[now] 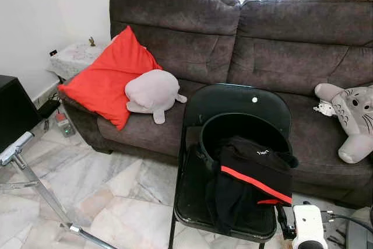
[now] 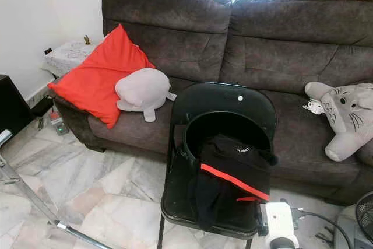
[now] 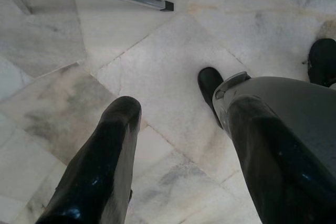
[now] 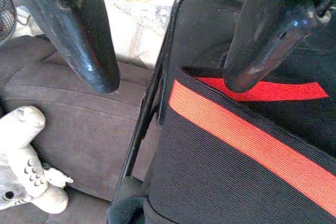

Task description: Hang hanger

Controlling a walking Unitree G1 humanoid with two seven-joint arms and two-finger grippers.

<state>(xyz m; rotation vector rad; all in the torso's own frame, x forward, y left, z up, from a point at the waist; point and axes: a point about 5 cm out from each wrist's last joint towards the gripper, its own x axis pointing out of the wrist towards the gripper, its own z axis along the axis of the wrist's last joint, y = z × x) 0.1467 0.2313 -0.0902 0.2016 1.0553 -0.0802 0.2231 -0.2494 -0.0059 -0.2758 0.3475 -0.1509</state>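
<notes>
A black garment with a red stripe (image 1: 252, 178) drapes over the rim of a black round basket (image 1: 228, 122). The basket stands on a black folding chair (image 1: 233, 98) in front of the sofa. My right arm's white wrist unit (image 1: 308, 227) is low beside the chair's front right corner. In the right wrist view my right gripper (image 4: 170, 82) is open, its fingers (image 4: 89, 35) poised just above the garment's red stripe (image 4: 236, 129) and the chair's edge. My left gripper (image 3: 176, 98) hangs open over the marble floor, holding nothing.
A dark grey sofa (image 1: 291, 45) carries a red cushion (image 1: 111, 77), a grey plush (image 1: 152, 93) and a grey plush toy (image 1: 355, 115). A metal rack leg (image 1: 35, 185) slants across the floor at the left, by a black cabinet (image 1: 13, 109). A fan (image 2: 364, 214) stands at the right.
</notes>
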